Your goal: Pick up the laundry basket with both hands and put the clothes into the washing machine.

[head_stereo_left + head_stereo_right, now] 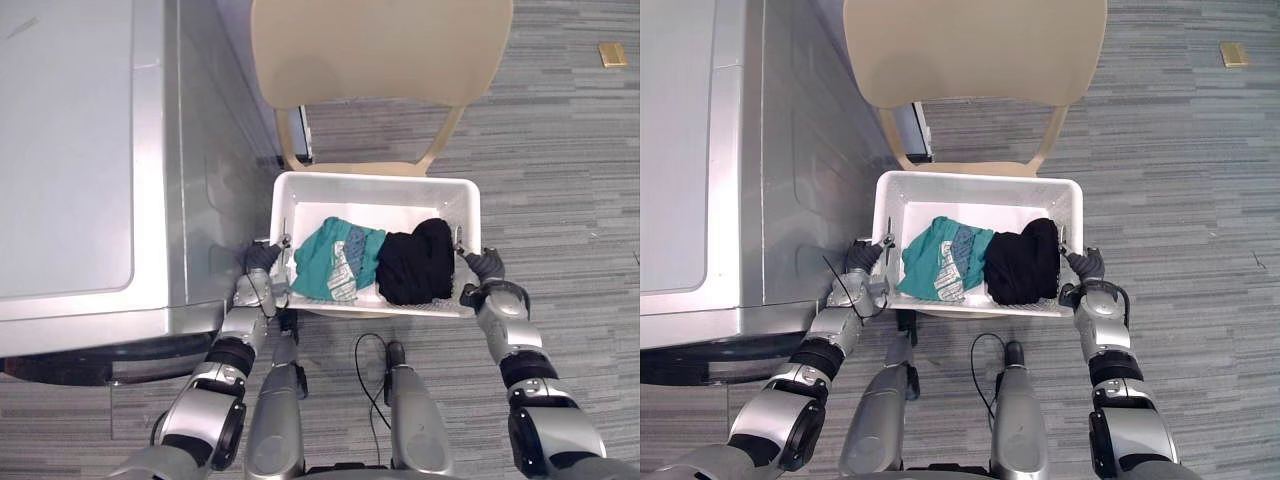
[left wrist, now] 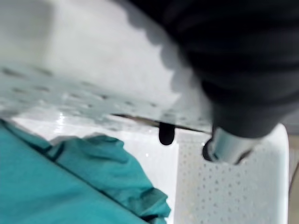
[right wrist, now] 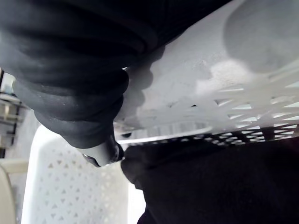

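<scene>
A white laundry basket (image 1: 375,182) rests on the seat of a beige chair (image 1: 380,50). Inside lie a teal garment (image 1: 328,256) and a black garment (image 1: 415,262). My left hand (image 1: 262,272) is at the basket's left rim, with fingers hooked over the edge. My right hand (image 1: 487,268) is at the right rim, its fingers opening. In the left wrist view a dark fingertip (image 2: 166,134) curls over the rim above the teal garment (image 2: 56,177). The right wrist view shows the black garment (image 3: 210,186) under the rim and the perforated basket wall (image 3: 70,186).
A silver washing machine (image 1: 90,170) stands close on the left, its side panel facing the basket. The chair's backrest rises beyond the basket. Grey striped carpet (image 1: 560,150) spreads to the right, with a small tan object (image 1: 613,54) lying far off.
</scene>
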Controlling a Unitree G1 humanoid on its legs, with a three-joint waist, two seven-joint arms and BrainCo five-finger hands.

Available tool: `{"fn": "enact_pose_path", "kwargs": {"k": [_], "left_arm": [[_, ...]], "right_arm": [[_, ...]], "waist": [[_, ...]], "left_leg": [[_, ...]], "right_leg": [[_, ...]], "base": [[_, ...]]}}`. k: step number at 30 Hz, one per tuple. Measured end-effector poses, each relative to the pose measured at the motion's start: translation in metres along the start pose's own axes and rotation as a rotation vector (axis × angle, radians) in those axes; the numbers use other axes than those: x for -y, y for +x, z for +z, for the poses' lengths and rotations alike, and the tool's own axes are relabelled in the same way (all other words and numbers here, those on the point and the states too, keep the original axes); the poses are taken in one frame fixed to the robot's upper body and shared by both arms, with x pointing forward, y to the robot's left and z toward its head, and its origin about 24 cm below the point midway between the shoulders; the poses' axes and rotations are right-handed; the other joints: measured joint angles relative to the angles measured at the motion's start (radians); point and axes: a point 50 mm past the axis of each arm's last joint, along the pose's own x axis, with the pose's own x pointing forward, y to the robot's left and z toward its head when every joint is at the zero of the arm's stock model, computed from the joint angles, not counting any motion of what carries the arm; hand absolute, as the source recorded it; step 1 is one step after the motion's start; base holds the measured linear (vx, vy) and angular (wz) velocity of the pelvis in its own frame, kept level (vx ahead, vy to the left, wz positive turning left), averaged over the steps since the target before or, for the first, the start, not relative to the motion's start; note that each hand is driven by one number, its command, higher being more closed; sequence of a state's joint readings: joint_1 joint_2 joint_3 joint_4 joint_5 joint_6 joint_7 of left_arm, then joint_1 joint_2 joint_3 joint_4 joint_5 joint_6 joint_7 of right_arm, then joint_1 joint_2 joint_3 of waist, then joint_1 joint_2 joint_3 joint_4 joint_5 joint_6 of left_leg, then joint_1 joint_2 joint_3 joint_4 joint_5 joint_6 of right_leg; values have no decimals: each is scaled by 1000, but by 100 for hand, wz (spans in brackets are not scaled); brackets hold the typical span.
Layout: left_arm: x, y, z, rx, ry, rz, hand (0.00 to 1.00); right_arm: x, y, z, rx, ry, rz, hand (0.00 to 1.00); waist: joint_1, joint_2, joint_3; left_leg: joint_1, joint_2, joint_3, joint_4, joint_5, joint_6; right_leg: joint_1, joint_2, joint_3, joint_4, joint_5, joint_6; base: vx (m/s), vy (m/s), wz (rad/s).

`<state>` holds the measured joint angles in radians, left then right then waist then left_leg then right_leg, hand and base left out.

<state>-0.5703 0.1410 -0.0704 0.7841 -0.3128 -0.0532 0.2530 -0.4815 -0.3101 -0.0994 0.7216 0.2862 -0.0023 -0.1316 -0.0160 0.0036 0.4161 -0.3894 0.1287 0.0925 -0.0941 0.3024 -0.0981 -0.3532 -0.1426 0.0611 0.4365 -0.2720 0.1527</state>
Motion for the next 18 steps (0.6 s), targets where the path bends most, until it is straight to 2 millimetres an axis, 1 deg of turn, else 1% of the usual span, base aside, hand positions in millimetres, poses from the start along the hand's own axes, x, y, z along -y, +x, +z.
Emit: {"fn": "enact_pose_path", "kwargs": {"k": [9,14,15,18], "left_arm": [[0,0,1,4,2,7,0],[-2,-4,5,29,18,-1,0],[-2,-7,8,62,43,-10,0],[-2,-16,23,164,74,-34,0]], "right_arm": [[0,-4,2,33,8,4,0],[15,-11,3,61,-2,-8,0],[22,-13,5,76,-6,-19,0],[32,-17,15,125,-5,-25,0]], "waist": [[-1,-1,1],[-1,-9,5],[-1,-10,5],[-2,-10,5]], "left_leg": [[0,0,-1,0,0,0],[18,-1,-6,0,6,1],[25,-1,-8,0,6,1],[43,-1,-9,0,4,1]], "right_leg": [[0,0,-2,6,0,0],[17,0,-7,15,0,0],[26,0,-9,14,0,-1],[46,0,-17,9,-1,-2]], "base": [[19,-35,1],[24,-38,2],[23,-53,3],[-1,-35,4]]}}
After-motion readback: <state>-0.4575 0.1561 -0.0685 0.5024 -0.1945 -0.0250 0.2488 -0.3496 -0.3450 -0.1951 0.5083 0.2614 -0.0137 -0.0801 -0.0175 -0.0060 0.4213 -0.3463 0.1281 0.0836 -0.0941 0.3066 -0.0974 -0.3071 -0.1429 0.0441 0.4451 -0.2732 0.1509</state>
